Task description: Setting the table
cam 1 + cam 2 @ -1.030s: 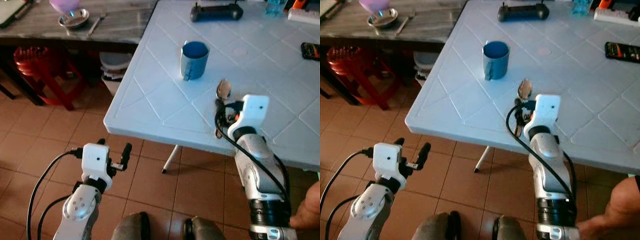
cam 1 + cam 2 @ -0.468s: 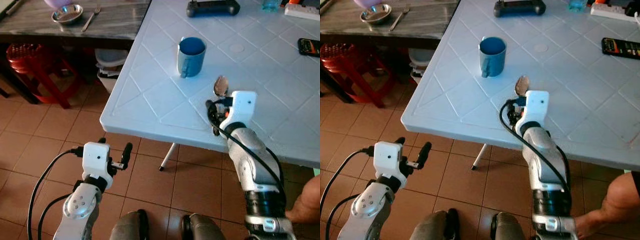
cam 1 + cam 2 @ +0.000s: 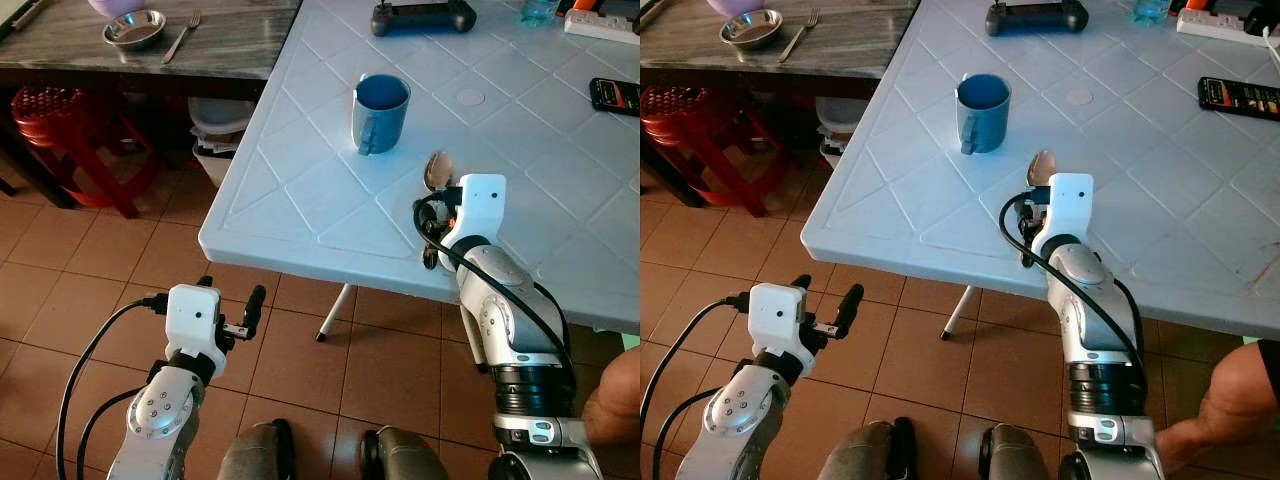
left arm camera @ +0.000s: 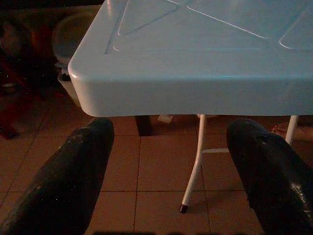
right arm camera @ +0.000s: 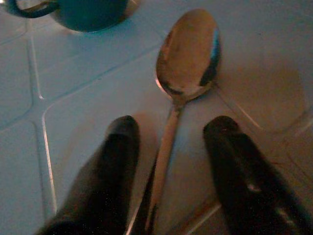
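The right hand [image 5: 168, 161] rests low over the white table [image 3: 300, 200] near its front edge, its two black fingers [image 5: 110, 166] spread apart with the spoon [image 5: 188, 54] lying flat between them; the handle runs down the gap and neither finger seems to press on it, so the hand is open and the spoon sits on the table rather than in a grip. Just beyond the spoon's bowl, toward the middle of the table, stands the blue mug [image 3: 380, 110], upright and a little apart from the spoon. So one place appears partly laid: mug and spoon side by side near the front edge. Farther out, along the far edge, lie a black controller [image 3: 418, 16] and a phone [image 3: 614, 95] (neither looks like tableware). On the darker side table [image 3: 200, 55] off the left corner there are a metal bowl [image 3: 133, 27] and a fork [image 3: 181, 38], which I judge are the pieces left to bring over. The left hand [image 3: 228, 305] hangs open in front of the table's front left corner, holding nothing.
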`<state>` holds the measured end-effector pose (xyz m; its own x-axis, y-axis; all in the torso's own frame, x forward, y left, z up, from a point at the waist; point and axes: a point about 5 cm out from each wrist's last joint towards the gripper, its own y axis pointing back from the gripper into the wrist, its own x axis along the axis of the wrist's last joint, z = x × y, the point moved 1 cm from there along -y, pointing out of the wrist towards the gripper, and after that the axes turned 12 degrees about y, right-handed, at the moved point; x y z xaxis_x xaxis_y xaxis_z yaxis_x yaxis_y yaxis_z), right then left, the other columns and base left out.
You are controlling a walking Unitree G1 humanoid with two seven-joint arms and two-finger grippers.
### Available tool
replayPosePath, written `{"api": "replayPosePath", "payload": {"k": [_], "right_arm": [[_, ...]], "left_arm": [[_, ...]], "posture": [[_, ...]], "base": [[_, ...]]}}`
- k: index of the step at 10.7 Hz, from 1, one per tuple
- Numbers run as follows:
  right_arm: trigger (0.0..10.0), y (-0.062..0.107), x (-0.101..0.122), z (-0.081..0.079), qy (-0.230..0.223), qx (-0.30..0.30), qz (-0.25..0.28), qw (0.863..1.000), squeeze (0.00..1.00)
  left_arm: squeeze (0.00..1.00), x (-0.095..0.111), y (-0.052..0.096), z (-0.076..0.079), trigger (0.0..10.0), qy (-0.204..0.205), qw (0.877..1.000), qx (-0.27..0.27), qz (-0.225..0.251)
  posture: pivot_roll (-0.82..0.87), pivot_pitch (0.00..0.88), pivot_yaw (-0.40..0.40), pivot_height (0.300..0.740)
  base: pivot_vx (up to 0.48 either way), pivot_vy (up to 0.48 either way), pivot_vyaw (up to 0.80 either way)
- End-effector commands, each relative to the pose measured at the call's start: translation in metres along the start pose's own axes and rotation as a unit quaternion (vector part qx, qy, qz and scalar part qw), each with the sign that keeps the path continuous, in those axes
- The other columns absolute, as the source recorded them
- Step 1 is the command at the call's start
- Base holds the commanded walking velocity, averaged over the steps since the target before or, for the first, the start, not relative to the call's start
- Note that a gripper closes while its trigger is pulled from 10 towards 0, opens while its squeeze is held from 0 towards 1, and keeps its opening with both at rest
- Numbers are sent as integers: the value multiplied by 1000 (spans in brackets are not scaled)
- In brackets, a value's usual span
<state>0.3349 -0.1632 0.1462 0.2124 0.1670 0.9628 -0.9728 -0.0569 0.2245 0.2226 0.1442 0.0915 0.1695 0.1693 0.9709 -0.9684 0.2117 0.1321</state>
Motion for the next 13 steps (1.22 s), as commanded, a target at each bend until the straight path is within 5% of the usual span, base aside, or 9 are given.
{"api": "replayPosePath", "payload": {"k": [1, 7, 11, 13], "right_arm": [[0, 1, -32, -5, -23, 24, -74, 997, 0], [0, -5, -70, 8, -47, 43, -124, 990, 0], [0, 19, -92, -4, -75, 41, -163, 983, 0], [0, 28, -76, -8, -105, 29, -112, 988, 0]], "left_arm": [[0, -3, 1, -3, 10000, 0, 1000, 6, -6], [0, -5, 1, 0, 10000, 11, 1000, -20, -12], [0, -3, 0, 6, 10000, 20, 998, -52, -10], [0, -3, -1, 3, 10000, 20, 999, -46, -8]], "posture": [[-6, 188, 64, 740], [11, 176, 69, 740], [1, 170, 73, 740], [-7, 160, 71, 740]], "base": [[0, 0, 0], [0, 0, 0], [0, 0, 0], [0, 0, 0]]}}
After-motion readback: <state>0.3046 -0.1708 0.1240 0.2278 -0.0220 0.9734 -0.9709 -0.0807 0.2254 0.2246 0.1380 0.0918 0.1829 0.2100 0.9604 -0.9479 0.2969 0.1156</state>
